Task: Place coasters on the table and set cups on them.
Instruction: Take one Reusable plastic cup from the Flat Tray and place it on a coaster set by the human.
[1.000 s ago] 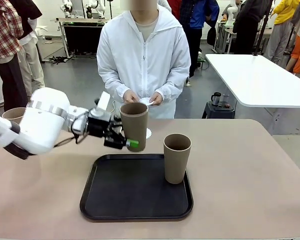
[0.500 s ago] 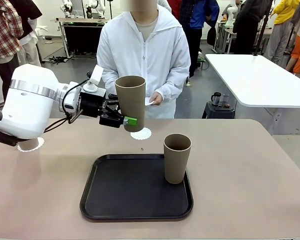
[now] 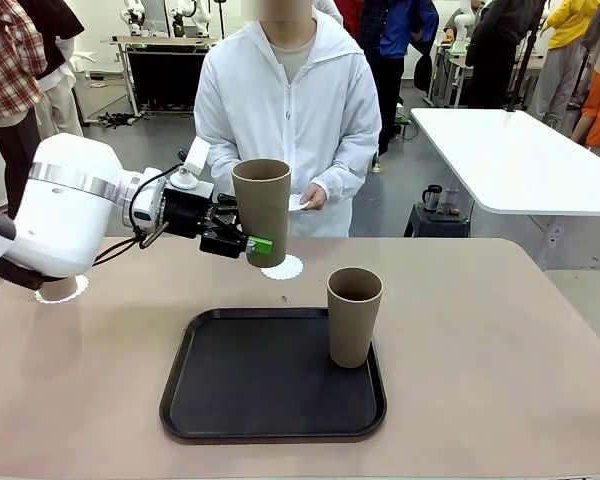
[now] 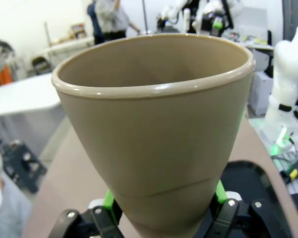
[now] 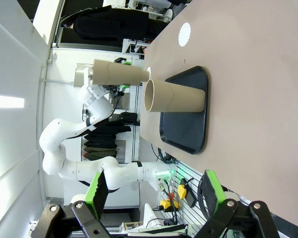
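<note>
Left gripper (image 3: 252,243) pinching the lower wall of a tall, tapered, matte tan tumbler (image 3: 261,205), which is held upright and clear of the beige desk (image 3: 480,330). Below it, a round white lacy paper doily (image 3: 285,269) lies at 12 o'clock of the black rounded tray (image 3: 250,385). A second tumbler (image 3: 354,316) stands at the tray's 2 o'clock, and a second doily (image 3: 60,291) lies towards 9 o'clock. The left wrist view adds the green pads (image 4: 108,199) flanking the tumbler's base, and its smooth interior. The right wrist view adds the right gripper (image 5: 154,191), fingers spread wide.
</note>
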